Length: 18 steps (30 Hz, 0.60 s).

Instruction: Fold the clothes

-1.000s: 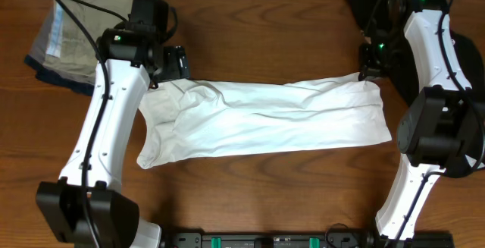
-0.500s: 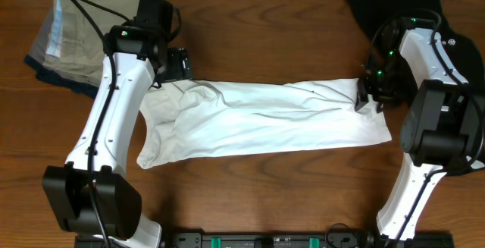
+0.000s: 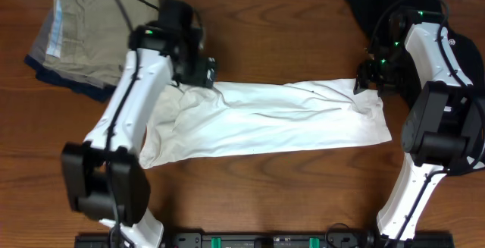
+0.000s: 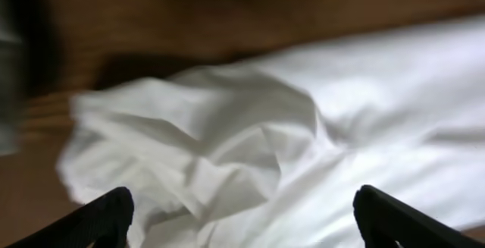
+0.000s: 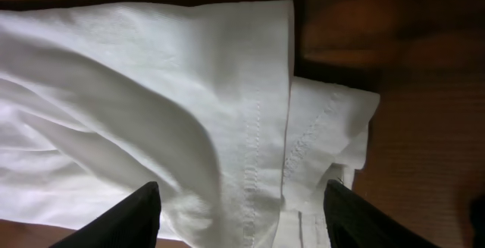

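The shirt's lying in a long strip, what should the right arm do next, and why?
Probably lower the right pincer and close it on the hemmed end of the shirt. Its jaws stand open over that hem, holding nothing; the left pincer is open over the other end.

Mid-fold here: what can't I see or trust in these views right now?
1. Overhead: the left arm hides the left claw fingertips and the T-shirt corner under them.
2. Left wrist: blurred, so folds and hems are unreadable.
3. Overhead: the black garment is cut by the top edge and covered by the right arm.
4. Every view: the shirt's print does not show.
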Each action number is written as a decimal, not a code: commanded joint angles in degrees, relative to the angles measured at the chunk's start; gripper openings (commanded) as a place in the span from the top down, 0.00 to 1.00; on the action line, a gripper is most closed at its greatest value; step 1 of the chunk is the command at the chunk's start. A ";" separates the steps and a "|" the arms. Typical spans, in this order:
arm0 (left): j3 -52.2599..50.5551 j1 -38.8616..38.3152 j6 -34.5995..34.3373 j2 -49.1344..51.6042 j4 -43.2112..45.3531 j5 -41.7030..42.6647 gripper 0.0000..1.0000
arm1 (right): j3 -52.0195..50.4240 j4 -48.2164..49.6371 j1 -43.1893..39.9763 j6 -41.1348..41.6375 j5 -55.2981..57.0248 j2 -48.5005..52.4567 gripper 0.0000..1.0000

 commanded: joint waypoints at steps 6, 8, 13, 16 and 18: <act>-5.84 -0.92 9.68 3.32 0.70 2.67 0.18 | 1.01 0.55 -0.15 -0.96 -0.96 -0.09 0.34; -7.39 -0.92 9.64 3.32 2.56 2.75 0.22 | 1.01 0.79 -0.15 -0.96 -0.98 -0.09 0.34; -9.79 -0.98 9.62 3.32 4.33 2.89 0.46 | 1.01 1.16 -0.15 -0.92 -1.01 -0.09 0.34; -9.81 -0.98 9.60 3.32 4.98 2.89 0.68 | 1.01 1.16 -0.15 -0.92 -1.01 -0.09 0.34; -9.81 -0.98 9.16 3.32 5.40 2.89 0.74 | 1.01 1.11 -0.15 -0.92 -1.01 -0.09 0.34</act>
